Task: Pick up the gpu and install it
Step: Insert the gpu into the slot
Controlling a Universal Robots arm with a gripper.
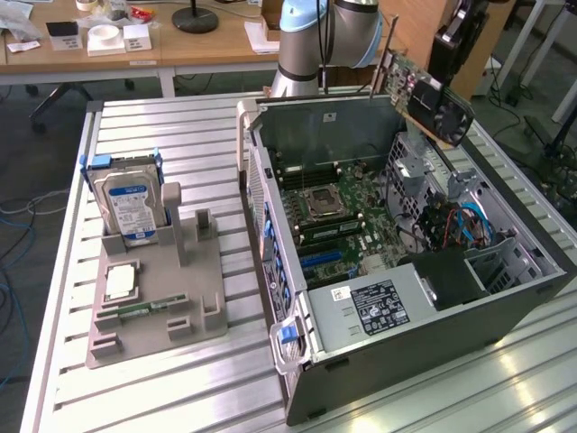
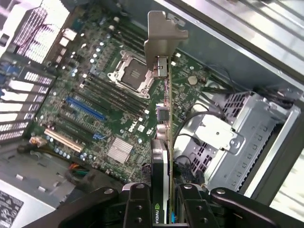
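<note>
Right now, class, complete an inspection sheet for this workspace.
Surface: ribbed metal table carrying an open computer case and a grey parts holder.
Job's things: gpu held tilted in the air above the open case.
Clutter: hard drive upright in the holder, processor lying flat there too.
Grippers: gripper, jaws shut on the gpu.
Cables: blue and red cables inside the case.
Surroundings: wooden desk behind, floor cables.

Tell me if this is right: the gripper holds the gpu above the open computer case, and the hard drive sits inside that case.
Not quite. The hard drive is not inside the computer case; the exterior view shows it standing in the grey holder, at that view's left. The gripper does hold the gpu above the open case.
</note>
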